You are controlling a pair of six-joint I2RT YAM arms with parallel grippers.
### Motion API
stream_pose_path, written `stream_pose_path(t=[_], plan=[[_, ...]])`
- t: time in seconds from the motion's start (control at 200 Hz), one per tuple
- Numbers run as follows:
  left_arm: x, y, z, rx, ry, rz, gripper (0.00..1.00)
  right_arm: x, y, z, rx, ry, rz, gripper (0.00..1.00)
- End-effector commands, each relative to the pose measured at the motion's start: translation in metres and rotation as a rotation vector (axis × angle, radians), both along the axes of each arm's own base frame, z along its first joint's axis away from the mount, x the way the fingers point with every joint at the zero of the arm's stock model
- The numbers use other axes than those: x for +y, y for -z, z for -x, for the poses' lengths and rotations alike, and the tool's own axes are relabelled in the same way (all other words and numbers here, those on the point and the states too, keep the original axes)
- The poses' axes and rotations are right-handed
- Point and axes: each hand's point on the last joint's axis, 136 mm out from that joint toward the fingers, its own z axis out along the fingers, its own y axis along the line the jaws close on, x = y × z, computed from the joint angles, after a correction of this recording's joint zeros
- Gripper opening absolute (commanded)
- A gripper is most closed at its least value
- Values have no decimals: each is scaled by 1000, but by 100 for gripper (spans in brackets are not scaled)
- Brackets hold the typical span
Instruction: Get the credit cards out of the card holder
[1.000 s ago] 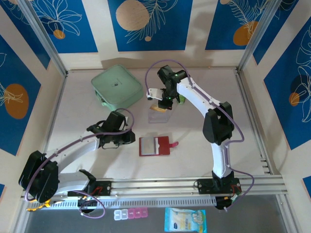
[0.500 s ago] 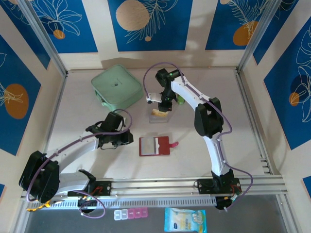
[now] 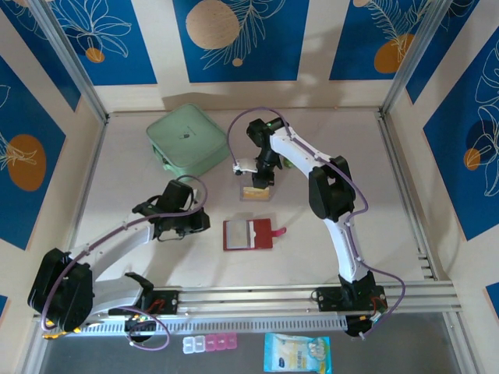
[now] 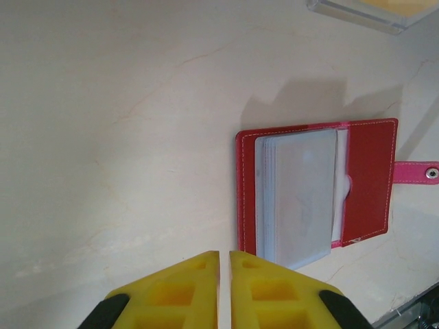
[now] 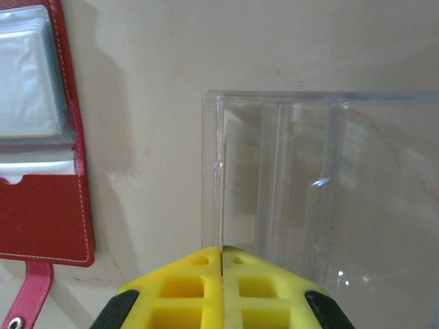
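We see the card holder (image 3: 248,234) lying open on bare surface (image 3: 171,265).
Left gripper (image 4: 224,255) jaws slightly open near its left edge; right gripper (image 5: 221,250) jaws closed at the clear tray (image 5: 274,110) edge.

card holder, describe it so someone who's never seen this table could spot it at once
On the pale table, look near the middle, below the clear tray in the top view. The card holder lies open: the only dark red thing, with pale sleeves and a pink strap tab.

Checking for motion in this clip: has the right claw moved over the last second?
Yes. The right claw has shifted toward the dark red folding leather wallet, which stayed put.
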Motion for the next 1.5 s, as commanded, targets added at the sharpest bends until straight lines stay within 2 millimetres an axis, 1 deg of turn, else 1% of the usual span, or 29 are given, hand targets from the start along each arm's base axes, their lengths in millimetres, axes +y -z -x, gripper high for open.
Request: stream_pose_path(t=[0.0, 0.1, 0.155, 0.245, 0.37, 0.495, 0.66, 0.77, 0.91, 1.005, 1.13, 1.26, 1.376, 1.496], plan=[[2, -1, 4, 11, 11, 9, 12, 5, 2, 27, 84, -33, -16, 5], [2, -2, 3, 10, 12, 11, 12, 3, -1, 23, 61, -18, -12, 13], [2, -3, 3, 8, 12, 11, 12, 3, -9, 20, 44, -3, -27, 18], [1, -5, 1, 4, 17, 13, 12, 6, -29, 16, 4, 15, -63, 22], [0, -10, -3, -5, 29, 5, 12, 4, -53, 6, -87, 67, -74, 24], [-5, -12, -6, -5, 39, 26, 12, 0, -71, -1, -163, 139, -78, 24], [-14, -13, -8, 1, 57, 60, 12, 7, -88, 4, -190, 252, -145, 24], [-20, -15, -11, -2, 64, 92, 12, 15, -92, 12, -169, 352, -194, 22], [-32, -13, -13, 13, 82, 132, 12, 21, -93, 19, -125, 539, -223, 20], [-41, -10, -12, 29, 102, 142, 11, 19, -90, 21, -98, 715, -234, 18], [-51, -5, -11, 42, 126, 143, 10, 8, -85, 27, -61, 974, -255, 17], [-59, 3, -9, 58, 144, 140, 8, 0, -79, 45, 3, 1147, -331, 15], [-67, 12, -4, 82, 168, 136, 7, -1, -74, 64, 86, 1240, -365, 13], [-67, 25, 0, 111, 168, 101, 4, 2, -67, 82, 196, 1314, -369, 12]])
